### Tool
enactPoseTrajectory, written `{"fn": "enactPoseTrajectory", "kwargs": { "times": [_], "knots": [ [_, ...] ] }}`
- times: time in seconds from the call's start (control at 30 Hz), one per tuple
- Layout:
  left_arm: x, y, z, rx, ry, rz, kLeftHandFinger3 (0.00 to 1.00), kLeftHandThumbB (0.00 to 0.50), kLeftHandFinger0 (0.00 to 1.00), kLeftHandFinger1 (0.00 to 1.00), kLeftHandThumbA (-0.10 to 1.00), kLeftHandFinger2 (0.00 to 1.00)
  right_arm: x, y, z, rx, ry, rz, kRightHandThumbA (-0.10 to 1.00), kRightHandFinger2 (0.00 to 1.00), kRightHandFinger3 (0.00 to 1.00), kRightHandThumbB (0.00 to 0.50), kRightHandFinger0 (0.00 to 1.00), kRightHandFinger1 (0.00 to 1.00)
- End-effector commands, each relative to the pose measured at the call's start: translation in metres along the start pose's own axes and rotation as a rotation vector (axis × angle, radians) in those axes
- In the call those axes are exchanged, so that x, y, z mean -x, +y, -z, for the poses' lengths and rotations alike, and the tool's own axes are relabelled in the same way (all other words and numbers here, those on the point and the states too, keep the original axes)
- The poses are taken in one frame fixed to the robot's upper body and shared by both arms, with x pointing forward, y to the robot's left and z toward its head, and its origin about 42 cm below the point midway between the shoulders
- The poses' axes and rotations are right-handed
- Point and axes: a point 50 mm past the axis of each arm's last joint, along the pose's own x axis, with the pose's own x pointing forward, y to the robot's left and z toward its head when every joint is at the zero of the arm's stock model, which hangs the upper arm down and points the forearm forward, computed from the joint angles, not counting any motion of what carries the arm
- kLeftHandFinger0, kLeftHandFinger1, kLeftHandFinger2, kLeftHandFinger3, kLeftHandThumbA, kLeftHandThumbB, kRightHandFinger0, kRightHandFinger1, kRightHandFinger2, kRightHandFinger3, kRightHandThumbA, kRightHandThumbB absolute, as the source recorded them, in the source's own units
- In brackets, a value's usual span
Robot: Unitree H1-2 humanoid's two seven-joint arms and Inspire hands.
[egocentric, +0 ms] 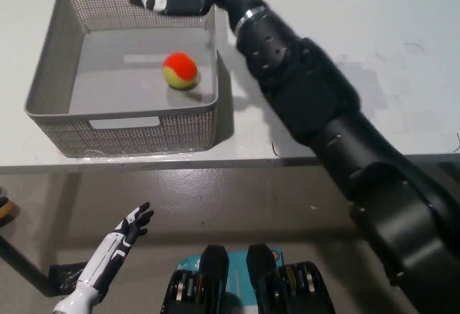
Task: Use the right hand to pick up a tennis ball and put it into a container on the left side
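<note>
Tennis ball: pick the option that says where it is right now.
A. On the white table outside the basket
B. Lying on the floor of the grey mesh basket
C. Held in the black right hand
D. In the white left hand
B. The tennis ball lies on the floor of the grey mesh basket, while the right hand is up at the far rim, holding nothing.

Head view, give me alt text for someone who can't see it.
A red and yellow tennis ball lies inside a grey mesh basket on a white table. The black right hand is open above the basket's far rim, and the white left hand rests open below the table edge.
</note>
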Motion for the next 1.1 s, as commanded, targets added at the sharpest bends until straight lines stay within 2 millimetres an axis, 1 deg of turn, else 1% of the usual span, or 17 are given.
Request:
{"fn": "enactPoseTrajectory", "kwargs": {
  "times": [0.0,0.03,0.13,0.27,0.3,0.33,0.37,0.43,0.47,0.5,0.53,0.6,0.7,0.77,0.87,1.0,1.07],
  "knots": [
    [-0.003,0.010,-0.008,-0.004,-0.039,0.012,1.00,0.338,1.00,1.00,1.00,1.00,0.015,-0.058,-0.034,-0.086,-0.188,0.106,1.00,1.00,1.00,0.430,1.00,1.00],
    [-0.003,0.010,-0.007,0.006,-0.036,0.011,1.00,0.348,1.00,1.00,0.99,1.00,0.021,-0.064,-0.036,-0.084,-0.197,0.121,1.00,1.00,1.00,0.412,1.00,1.00],
    [-0.003,0.012,-0.009,-0.019,-0.042,0.010,1.00,0.331,1.00,1.00,1.00,1.00,0.048,-0.087,-0.042,-0.119,-0.235,0.171,1.00,1.00,1.00,0.422,1.00,1.00],
    [-0.003,0.012,-0.011,-0.049,-0.049,0.006,1.00,0.319,1.00,1.00,1.00,1.00,0.116,-0.121,-0.043,-0.115,-0.321,0.284,1.00,1.00,1.00,0.379,1.00,1.00],
    [-0.001,0.012,-0.009,-0.045,-0.044,0.007,1.00,0.319,1.00,1.00,1.00,1.00,0.128,-0.121,-0.040,-0.135,-0.328,0.295,1.00,1.00,1.00,0.379,1.00,1.00],
    [0.000,0.013,-0.007,-0.036,-0.042,0.007,1.00,0.323,1.00,1.00,1.00,1.00,0.154,-0.124,-0.036,-0.212,-0.355,0.318,1.00,1.00,1.00,0.373,1.00,1.00],
    [0.001,0.013,-0.007,-0.033,-0.042,0.007,1.00,0.323,1.00,1.00,1.00,1.00,0.159,-0.124,-0.035,-0.234,-0.359,0.321,1.00,1.00,1.00,0.374,1.00,1.00],
    [-0.001,0.014,-0.007,-0.052,-0.046,0.002,1.00,0.329,1.00,1.00,1.00,1.00,0.194,-0.125,-0.032,-0.262,-0.384,0.370,1.00,1.00,1.00,0.355,1.00,1.00],
    [0.000,0.014,-0.007,-0.053,-0.046,0.002,1.00,0.329,1.00,1.00,1.00,1.00,0.202,-0.124,-0.031,-0.266,-0.386,0.379,1.00,1.00,1.00,0.348,1.00,1.00],
    [0.001,0.014,-0.007,-0.055,-0.048,0.002,1.00,0.320,1.00,1.00,1.00,1.00,0.226,-0.119,-0.030,-0.301,-0.388,0.395,1.00,1.00,1.00,0.367,1.00,1.00],
    [0.001,0.014,-0.007,-0.055,-0.049,0.001,1.00,0.319,1.00,1.00,1.00,1.00,0.232,-0.116,-0.029,-0.321,-0.390,0.395,1.00,1.00,1.00,0.372,1.00,1.00],
    [0.001,0.014,-0.007,-0.054,-0.045,0.001,1.00,0.312,1.00,1.00,1.00,1.00,0.262,-0.102,-0.021,-0.342,-0.383,0.405,1.00,1.00,1.00,0.371,1.00,1.00],
    [0.002,0.013,-0.006,-0.054,-0.042,0.000,1.00,0.302,1.00,1.00,1.00,1.00,0.288,-0.082,-0.007,-0.373,-0.333,0.411,1.00,1.00,1.00,0.361,1.00,1.00],
    [0.003,0.011,-0.004,-0.045,-0.044,-0.005,1.00,0.302,1.00,1.00,1.00,1.00,0.309,-0.057,0.016,-0.384,-0.271,0.431,1.00,1.00,1.00,0.315,1.00,1.00],
    [0.006,0.008,-0.002,-0.036,-0.042,-0.009,1.00,0.311,1.00,1.00,1.00,1.00,0.322,-0.038,0.034,-0.419,-0.195,0.423,1.00,1.00,1.00,0.293,1.00,1.00],
    [0.009,0.008,0.000,-0.037,-0.048,-0.021,1.00,0.320,1.00,1.00,1.00,1.00,0.345,-0.004,0.065,-0.494,-0.075,0.361,1.00,1.00,1.00,0.230,1.00,1.00],
    [0.009,0.007,0.000,-0.034,-0.048,-0.029,1.00,0.321,1.00,1.00,1.00,1.00,0.355,0.008,0.078,-0.517,-0.027,0.358,1.00,1.00,1.00,0.227,1.00,1.00]
  ]
}}
